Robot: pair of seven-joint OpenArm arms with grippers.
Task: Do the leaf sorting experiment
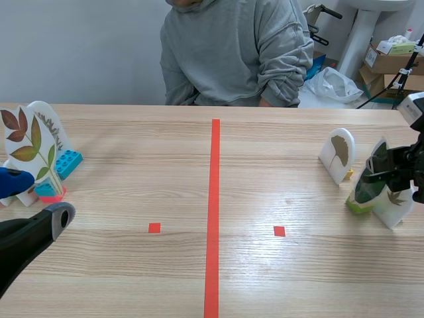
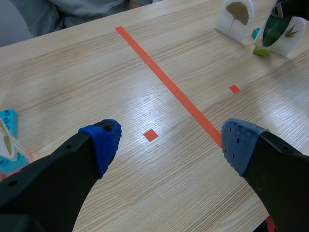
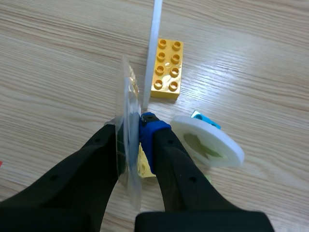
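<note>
The big wooden table (image 1: 132, 278) fills the scene view, and a red tape line (image 1: 213, 218) runs down its middle from 12 o'clock to 6 o'clock. A person (image 1: 232, 53) in a grey top sits at the far side, at 12 o'clock. The left gripper (image 2: 171, 142) hangs low at 8 o'clock with its two fingers spread wide apart and nothing between them. The right gripper (image 3: 136, 140) is at 3 o'clock, and its fingers are pressed tight on a see-through card with a dark green leaf (image 1: 366, 189), held on its edge just above the table. At 9 o'clock stands a bunch of leaf cards (image 1: 30, 142) in blue and pink blocks. At 2 o'clock a white card with a brown fan-shaped leaf (image 1: 340, 151) stands up. Just beside the held card, at 4 o'clock from it, is another white leaf card (image 1: 397, 202). A yellow block (image 3: 167, 68) lies just ahead of the right gripper. Two little red squares (image 1: 154, 228) mark the table, one on each side of the line. It looks like the sorting has only begun, and the step now is setting one leaf card down in the right bunch. I think the next move is to let go of the card and draw the gripper back. The grip should open gently, as the card is thin and slippery, and it should not bump the cards next to it.
</note>
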